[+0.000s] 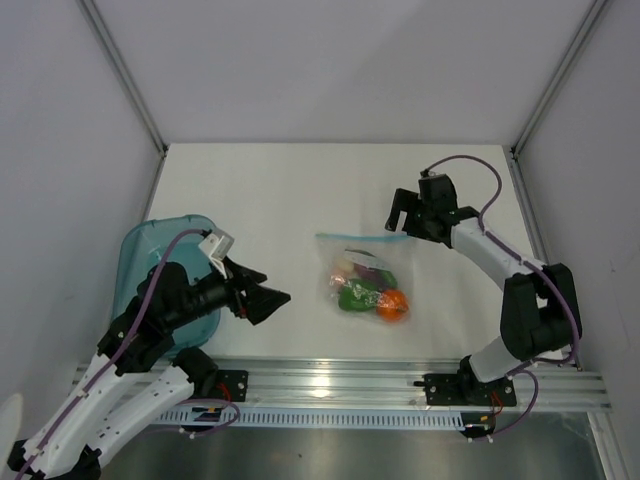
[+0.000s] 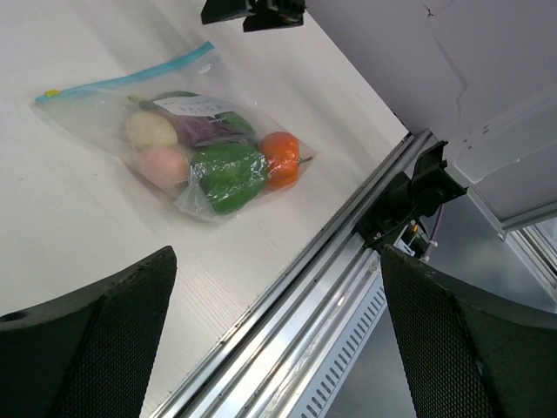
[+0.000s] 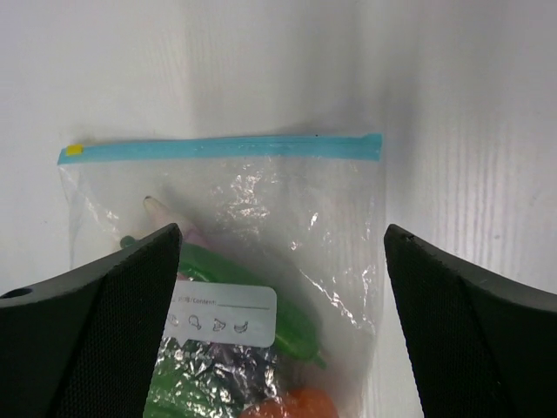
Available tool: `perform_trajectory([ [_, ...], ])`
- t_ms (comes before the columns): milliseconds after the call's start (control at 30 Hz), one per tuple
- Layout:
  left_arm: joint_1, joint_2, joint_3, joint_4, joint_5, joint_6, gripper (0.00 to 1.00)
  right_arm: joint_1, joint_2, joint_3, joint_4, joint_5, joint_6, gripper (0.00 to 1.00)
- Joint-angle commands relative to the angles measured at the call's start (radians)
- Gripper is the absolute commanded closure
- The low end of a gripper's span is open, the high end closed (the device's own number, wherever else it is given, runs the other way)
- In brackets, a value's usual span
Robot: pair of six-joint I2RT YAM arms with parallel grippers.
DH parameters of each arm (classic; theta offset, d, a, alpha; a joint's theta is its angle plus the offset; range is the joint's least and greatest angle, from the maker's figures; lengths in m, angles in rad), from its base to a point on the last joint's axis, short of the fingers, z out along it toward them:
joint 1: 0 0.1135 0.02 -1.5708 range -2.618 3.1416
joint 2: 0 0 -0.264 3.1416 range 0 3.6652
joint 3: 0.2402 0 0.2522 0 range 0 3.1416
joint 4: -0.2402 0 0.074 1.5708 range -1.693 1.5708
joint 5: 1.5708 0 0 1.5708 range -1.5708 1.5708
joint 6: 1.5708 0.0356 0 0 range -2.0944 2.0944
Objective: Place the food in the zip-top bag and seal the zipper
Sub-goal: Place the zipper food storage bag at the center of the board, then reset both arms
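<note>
Hanging with its fingers spread wide and nothing between them, the right claw (image 1: 401, 220) has the zip-top bag (image 3: 287, 226) lying flat below and ahead of it. The zipper (image 3: 218, 148) runs crosswise just past its fingertips. The left claw (image 1: 270, 288), also apart and empty, points at the bag from well off, with the teal tray (image 1: 140, 250) behind it. The food (image 2: 218, 157) sits inside the bag, bunched at the end away from the zipper. The strip looks flat and even, but whether it is pressed shut along its whole length cannot be told. If a gap remains, I judge that lifting or nudging the bag could let the rounder pieces roll out. A fingertip pressing the strip might also drag the slick film across the smooth white table (image 1: 260, 190) instead of sealing it, since nothing pins the bag down. The film is thin, clear and crinkled, catching glints. The strip is a straight light-blue band with a small yellow tab at one end, and a white rounded label (image 3: 222, 312) carries tiny printed icons. Inside are a lumpy glossy green pepper (image 2: 228, 174), a round orange fruit (image 2: 280, 157), smooth pale egg shapes, a purple eggplant and a slim pod.
</note>
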Motion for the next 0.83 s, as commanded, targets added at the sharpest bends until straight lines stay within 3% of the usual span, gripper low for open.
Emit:
perform_trajectory([
  [0, 0.003, -0.024, -0.020, 0.005, -0.010, -0.033, 0.01, 0.019, -0.128, 0.002, -0.079, 0.112, -0.019, 0.01],
  [233, 0.001, -0.066, -0.072, 0.003, -0.018, -0.105, 0.00, 0.076, -0.337, -0.063, -0.261, 0.159, 0.087, 0.01],
  [567, 0.002, -0.147, -0.262, 0.190, 0.105, -0.275, 0.00, 0.397, -0.633, -0.202, -0.419, 0.280, 0.352, 0.01],
  [667, 0.003, -0.190, -0.361, 0.366, 0.194, -0.338, 0.01, 0.539, -0.726, -0.268, -0.352, 0.311, 0.325, 0.00],
  [700, 0.003, -0.230, -0.438, 0.514, 0.223, -0.355, 0.01, 0.641, -0.769, -0.303, -0.241, 0.319, 0.290, 0.01],
  [800, 0.003, -0.308, -0.540, 0.658, 0.212, -0.479, 0.01, 0.777, -1.013, -0.452, -0.081, 0.432, 0.300, 0.01],
])
